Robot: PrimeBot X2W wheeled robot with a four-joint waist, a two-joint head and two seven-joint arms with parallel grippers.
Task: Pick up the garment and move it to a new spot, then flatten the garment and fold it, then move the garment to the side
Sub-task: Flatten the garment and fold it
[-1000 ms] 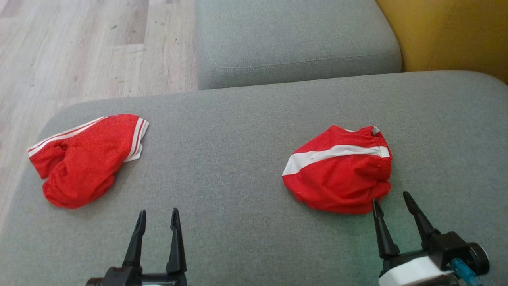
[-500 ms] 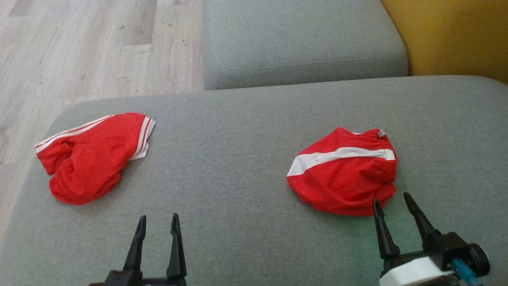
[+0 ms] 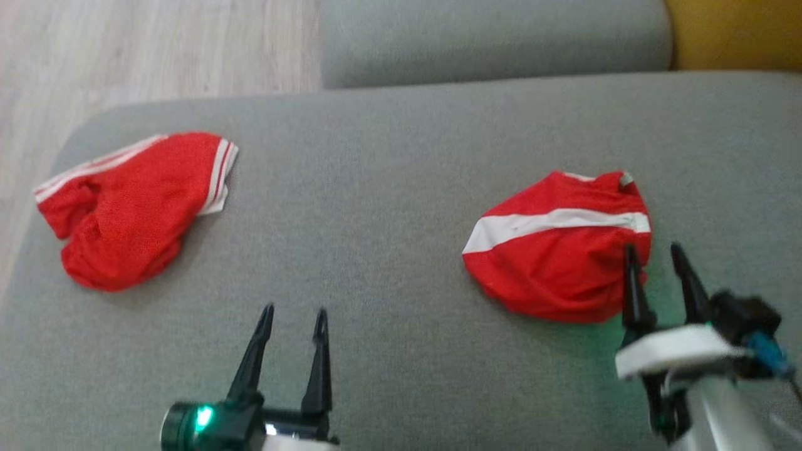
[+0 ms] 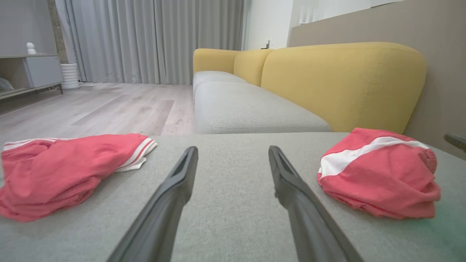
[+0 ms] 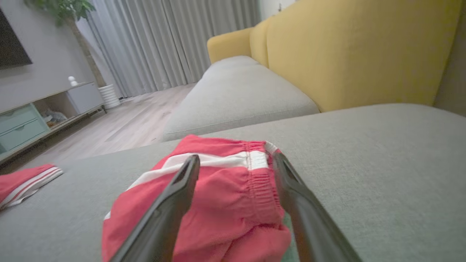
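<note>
Head view puts the right gripper (image 3: 653, 248) at the near right edge of the crumpled red mesh garment with a broad white stripe (image 3: 551, 263). Its two dark fingers (image 3: 633, 282) stand spread wide apart and grip nothing. One fingertip overlaps the garment's red cloth, while the other shows against the grey fabric sofa cushion (image 3: 388, 188) just past the garment's right edge. From the right wrist camera the fingers straddle the gathered elastic waistband, one on each side of it. Whether either finger actually touches the cloth I cannot tell.

Over at the lower left, the left gripper (image 3: 294, 310) hangs above bare cushion, its fingers also parted and empty, pointing away from the robot into the gap between the two pieces of clothing.

That striped garment lies bunched on the right half of the cushion. Its long axis runs left to right across the head view, and the white stripe follows that line, rising slightly toward the right. The elastic waistband end points to the robot's right, and the rounded red bulk sags toward the robot.

Well apart, near the cushion's left edge, lies a second red garment with thin white stripes at its hem (image 3: 125, 207). A yellow upholstered sofa backrest (image 4: 342, 80) rises beyond the cushion.
</note>
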